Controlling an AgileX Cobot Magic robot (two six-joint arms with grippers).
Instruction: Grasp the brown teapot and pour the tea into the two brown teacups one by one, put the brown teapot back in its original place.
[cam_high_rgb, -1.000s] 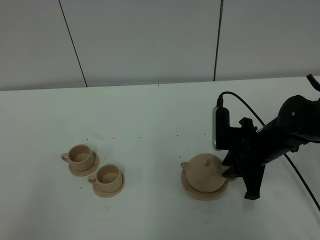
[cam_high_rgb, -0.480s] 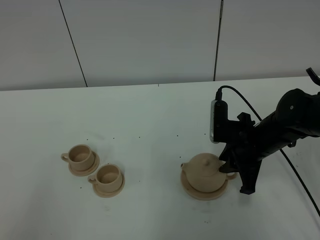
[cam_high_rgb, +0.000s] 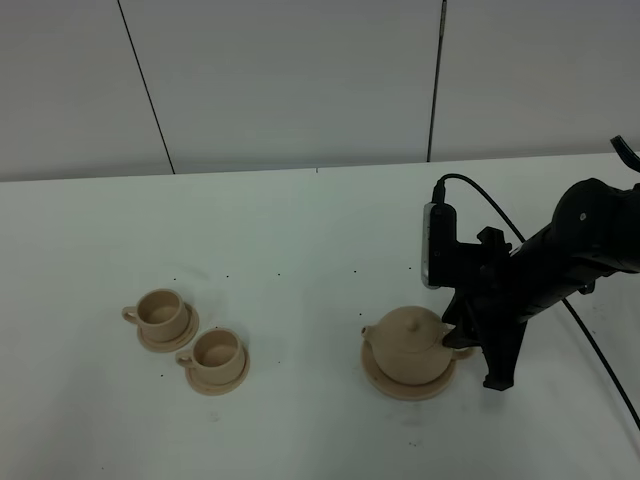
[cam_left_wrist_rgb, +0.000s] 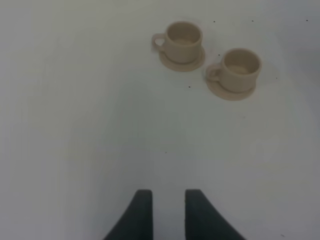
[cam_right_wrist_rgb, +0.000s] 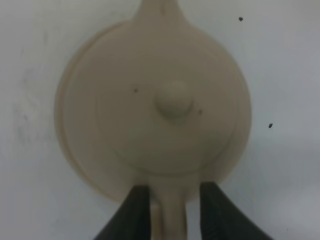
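Change since a second ago: the right arm has lifted slightly and drawn back, uncovering the pot's loop handle (cam_high_rgb: 459, 352); the crockery has not shifted. Count: one teapot (cam_high_rgb: 404, 340), two teacups, three saucers, two end effectors. Teapot: round, squat, matte tan clay, knobbed lid (cam_right_wrist_rgb: 173, 102), short spout (cam_high_rgb: 368, 330) aimed toward the cups; it sits upright on the widest saucer (cam_high_rgb: 381, 379), right of the table's (cam_high_rgb: 300, 230) middle. Teacups: one (cam_high_rgb: 160, 311) farther left, the other (cam_high_rgb: 216, 350) just beside it and nearer the front, both tan with small loop handles, each on its own small saucer, rims touching or nearly so; well apart from the pot. Right end effector (cam_right_wrist_rgb: 171, 212): fingers partly spread and astride the loop handle, one against it, a sliver of gap at the other, so I see no clamp. Left end effector (cam_left_wrist_rgb: 167, 210): fingers a narrow gap apart over bare table, holding nothing, short of the cups.
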